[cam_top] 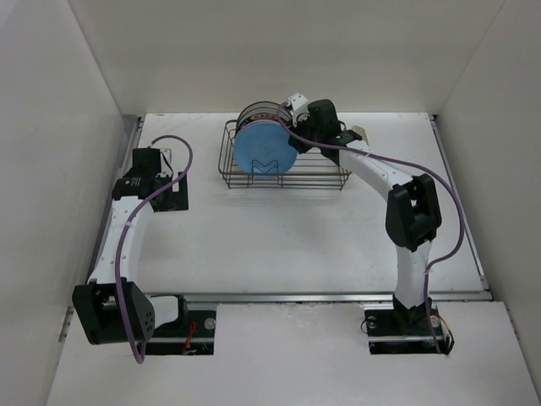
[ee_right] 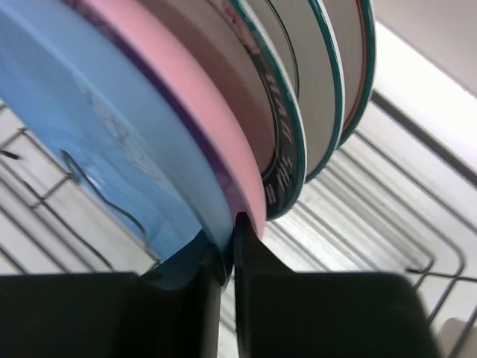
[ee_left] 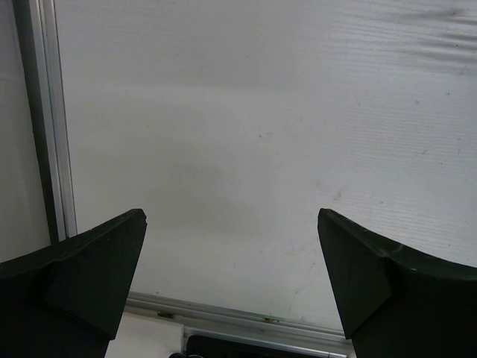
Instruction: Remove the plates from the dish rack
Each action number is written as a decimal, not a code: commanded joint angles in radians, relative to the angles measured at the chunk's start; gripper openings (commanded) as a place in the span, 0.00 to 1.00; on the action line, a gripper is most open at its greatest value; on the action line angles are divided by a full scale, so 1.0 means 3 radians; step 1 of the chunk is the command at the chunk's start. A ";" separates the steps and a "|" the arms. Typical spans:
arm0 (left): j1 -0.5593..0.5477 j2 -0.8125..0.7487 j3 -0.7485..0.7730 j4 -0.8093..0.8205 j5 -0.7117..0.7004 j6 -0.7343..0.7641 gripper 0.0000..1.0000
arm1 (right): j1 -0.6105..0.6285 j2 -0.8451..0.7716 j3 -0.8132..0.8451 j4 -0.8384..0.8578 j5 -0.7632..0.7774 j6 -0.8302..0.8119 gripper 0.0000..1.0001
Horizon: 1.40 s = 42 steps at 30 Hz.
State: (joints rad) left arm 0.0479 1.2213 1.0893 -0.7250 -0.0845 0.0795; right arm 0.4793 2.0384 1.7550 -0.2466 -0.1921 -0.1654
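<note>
On the table (cam_top: 296, 245), the dish rack (cam_top: 325, 176) sits beneath the right jaws, far from the left jaws, which stand released and empty. The right jaws are clenched on the rim of the blue plate (ee_right: 89, 149), with the pink plate (ee_right: 201, 127) just behind.

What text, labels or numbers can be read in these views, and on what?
Nothing reads cleanly.
Lettering on the teal-rimmed white plate: dark print along its rim, seen edge-on in the right wrist view, too skewed to read.
No print shows on the blue plate, the pink plate or the dish rack.
</note>
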 commanded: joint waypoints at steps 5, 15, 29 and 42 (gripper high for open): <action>0.0019 0.0076 0.0194 0.0009 0.0036 0.0037 1.00 | 0.0100 -0.0469 -0.0230 0.0362 0.0073 -0.0184 0.00; 0.0019 0.0076 0.0204 0.0008 0.0225 0.0037 1.00 | 0.0228 -0.0904 -0.0614 0.0806 0.0527 -0.0298 0.00; 0.0019 -0.0170 0.0086 0.0039 0.0225 0.0037 1.00 | 0.0591 -0.1293 -0.1161 0.1712 0.1535 -0.0267 0.00; 0.0019 0.0141 0.0479 0.0111 0.0848 0.0103 0.98 | 0.0621 -0.1790 -0.1212 -0.0444 -0.0483 0.0147 0.00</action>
State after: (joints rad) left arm 0.0479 1.2209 1.1431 -0.7223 0.0696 0.0914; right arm 0.6563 1.4891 1.3922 -0.1276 -0.0631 -0.1703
